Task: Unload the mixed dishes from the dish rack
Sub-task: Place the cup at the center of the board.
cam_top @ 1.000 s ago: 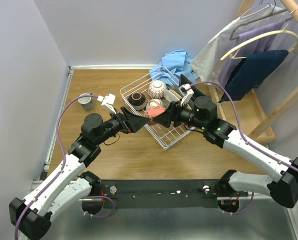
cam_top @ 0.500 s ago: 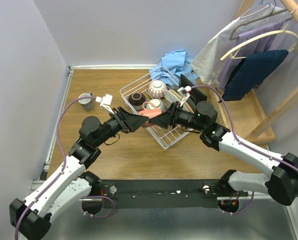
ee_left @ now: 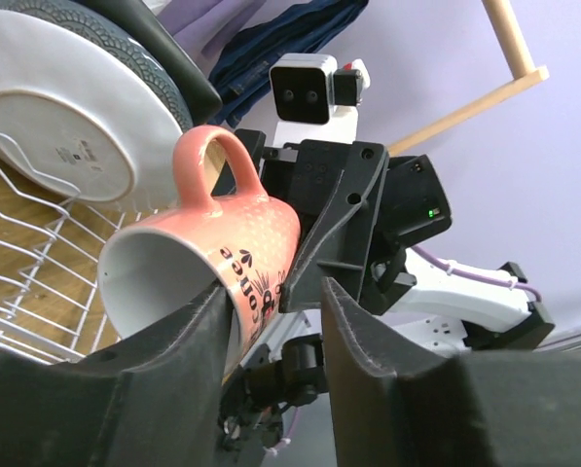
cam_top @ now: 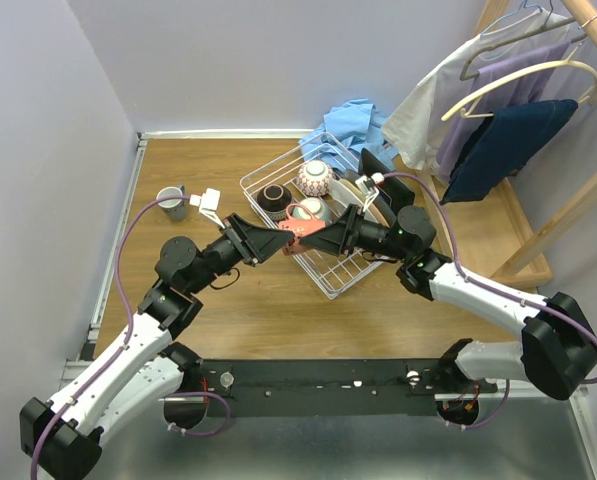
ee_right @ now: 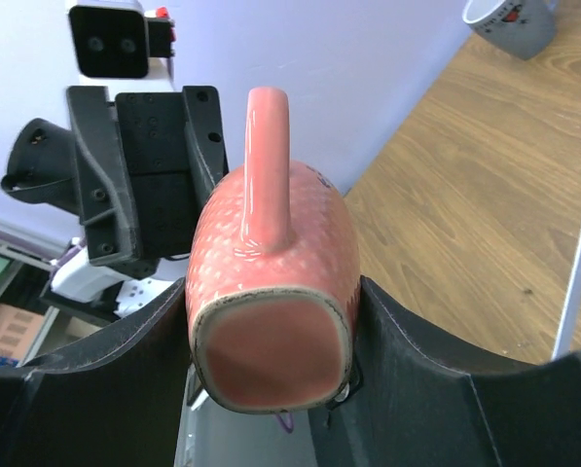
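Right tool [ee_right: 273, 326] clamps pink mug [ee_left: 234, 233] by body, over left edge of dish rack [cam_top: 330, 283]. Left tool [ee_left: 275, 292] straddles mug's rim wall, jaws part-open, gap showing.

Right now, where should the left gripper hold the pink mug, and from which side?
Grip the wall of the pink mug at its open mouth, one finger inside, coming from the mouth end. The right gripper clamps the base and the handle points up, leaving the rim free.
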Robot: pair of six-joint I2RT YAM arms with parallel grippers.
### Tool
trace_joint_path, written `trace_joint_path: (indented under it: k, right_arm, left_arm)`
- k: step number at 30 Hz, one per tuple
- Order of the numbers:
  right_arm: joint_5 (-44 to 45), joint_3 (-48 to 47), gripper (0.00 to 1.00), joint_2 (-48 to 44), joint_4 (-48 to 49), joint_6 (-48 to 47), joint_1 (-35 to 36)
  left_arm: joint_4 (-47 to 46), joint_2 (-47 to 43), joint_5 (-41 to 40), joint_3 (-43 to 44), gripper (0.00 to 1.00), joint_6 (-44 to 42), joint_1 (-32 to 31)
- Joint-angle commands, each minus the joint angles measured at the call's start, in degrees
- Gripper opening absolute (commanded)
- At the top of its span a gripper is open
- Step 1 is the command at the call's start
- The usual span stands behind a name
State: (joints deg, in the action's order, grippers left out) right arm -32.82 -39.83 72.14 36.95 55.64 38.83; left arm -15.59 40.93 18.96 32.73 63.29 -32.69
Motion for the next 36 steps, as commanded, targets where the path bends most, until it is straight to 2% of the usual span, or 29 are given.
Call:
trace_joint_path:
  k: [1,3,9,10,12,13,14,17,18,20,21,24,28,33,36]
  right_arm:
    - [-3.1,1.6,0.05,2.3,7.7,3.1,-0.5]
    - [-4.0,1.6,0.04,2.8,8.4,3.3,-0.6]
    - [-5.4,1.5,0.05,4.4,9.2,3.1,-0.7]
    - [-5.6,1.5,0.05,4.4,9.4,3.1,-0.6]
    - [-5.8,1.6,0.05,4.9,9.3,2.9,-0.8]
    - [-5.7,1.6,0.07,5.0,9.1,2.7,-0.8]
    - [-5.6,1.6,0.09,5.0,8.8,2.5,-0.9]
    - [-5.2,1.6,0.24,4.5,6.7,1.0,-1.3]
    - [-5.2,1.5,0.37,4.2,5.4,0.0,-1.4]
    - [-5.3,1.1,0.53,3.5,3.8,-1.4,-1.6]
    - [-5.3,0.8,0.66,3.2,1.6,-3.0,-1.6]
    - [-4.5,-0.8,0.84,2.1,-4.2,-6.9,-1.6]
    - [-3.4,-2.9,0.95,0.9,-11.0,-11.7,-1.7]
    - [-2.1,-5.5,1.00,0.3,-18.4,-16.8,-1.7]
    - [-0.1,-6.9,1.00,-0.4,-24.1,-20.5,-1.7]
  left_arm:
    - [-7.0,-0.1,2.5,-0.2,0.42,3.0,-0.4]
    - [-7.8,0.4,2.8,-0.2,0.34,3.6,-0.4]
    - [-9.4,2.0,3.6,0.2,0.20,4.8,-0.4]
    - [-10.1,2.1,3.9,0.3,0.13,5.0,-0.4]
    - [-10.6,2.7,4.3,0.5,0.07,5.4,-0.4]
    - [-10.9,2.8,4.4,0.6,0.00,5.4,-0.4]
    - [-10.7,2.8,4.2,0.8,0.00,5.2,-0.4]
    - [-7.7,2.1,2.9,1.9,0.00,2.6,-0.4]
    - [-6.4,1.5,1.9,3.0,0.00,1.6,-0.4]
    - [-2.0,1.1,0.6,4.2,0.00,-1.7,-0.4]
    - [-0.4,0.7,-0.8,5.4,0.00,-2.9,-0.4]
    - [6.2,0.2,-2.8,8.2,0.00,-7.8,-0.4]
    - [14.1,0.4,-5.8,11.9,0.00,-13.1,-0.3]
    - [21.2,2.0,-9.9,17.8,0.00,-20.6,-0.3]
    - [30.6,4.5,-16.5,23.5,0.00,-25.4,-0.3]
